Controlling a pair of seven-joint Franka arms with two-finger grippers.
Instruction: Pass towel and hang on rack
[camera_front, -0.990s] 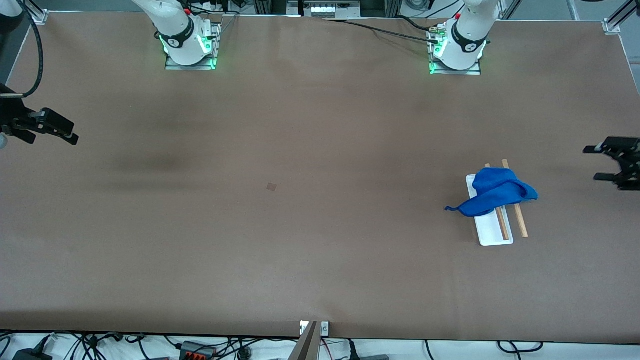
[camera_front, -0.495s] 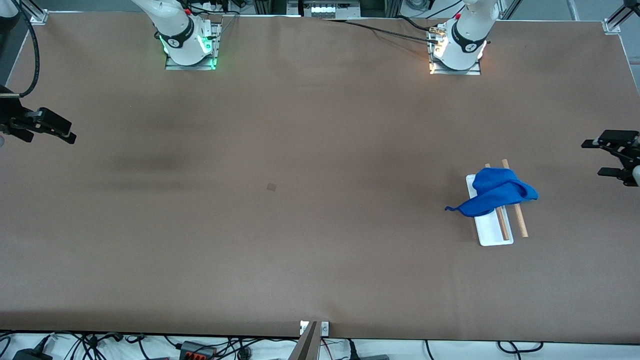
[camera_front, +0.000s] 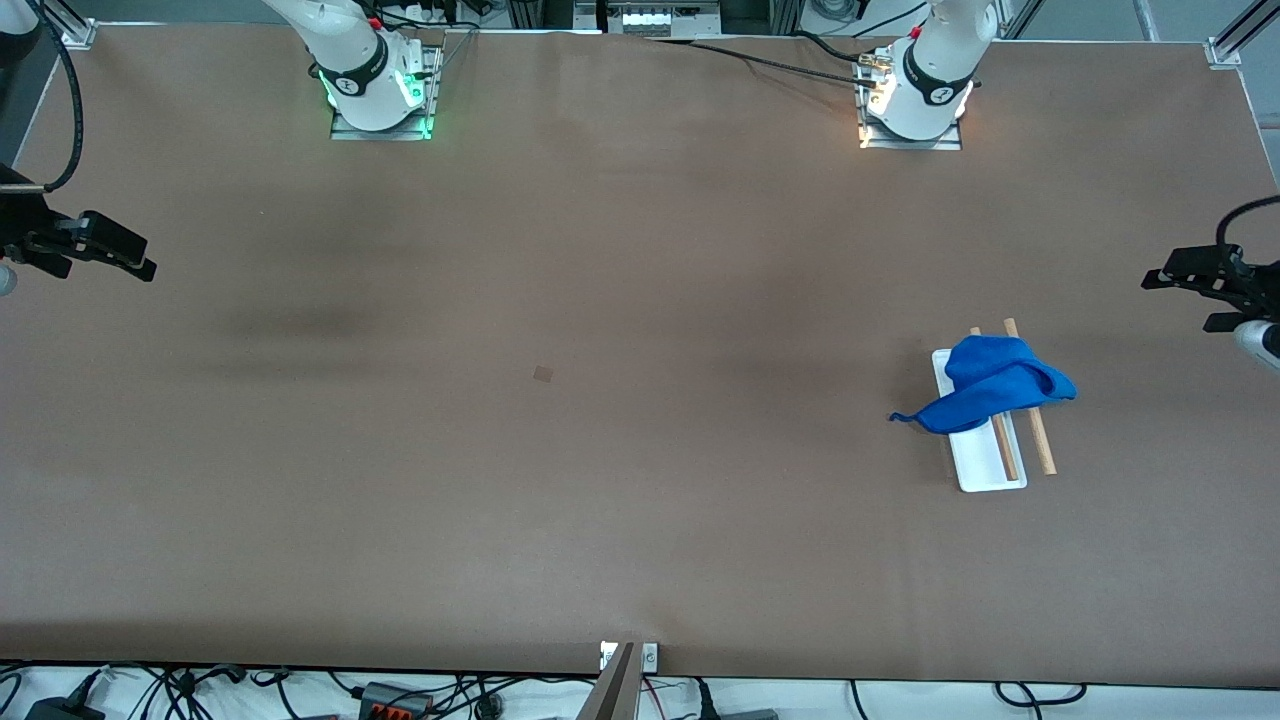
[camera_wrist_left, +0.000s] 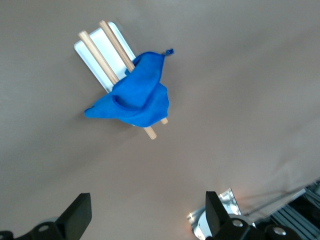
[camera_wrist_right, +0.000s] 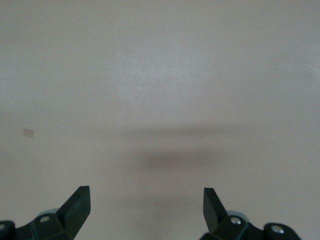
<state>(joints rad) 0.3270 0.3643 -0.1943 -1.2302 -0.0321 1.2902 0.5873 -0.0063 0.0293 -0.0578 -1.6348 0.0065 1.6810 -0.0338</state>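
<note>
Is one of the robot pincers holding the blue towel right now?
No. The towel lies draped over the rack. The left pincer and the right pincer are both open and hold nothing.

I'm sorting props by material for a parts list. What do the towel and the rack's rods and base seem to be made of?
The towel looks like soft royal-blue fabric, matte, possibly microfiber: it drapes and folds over the rods. The rods look like bare light-brown wood, round and unpainted. The rack has a smooth white base, likely plastic or coated metal; which one cannot be told.
</note>
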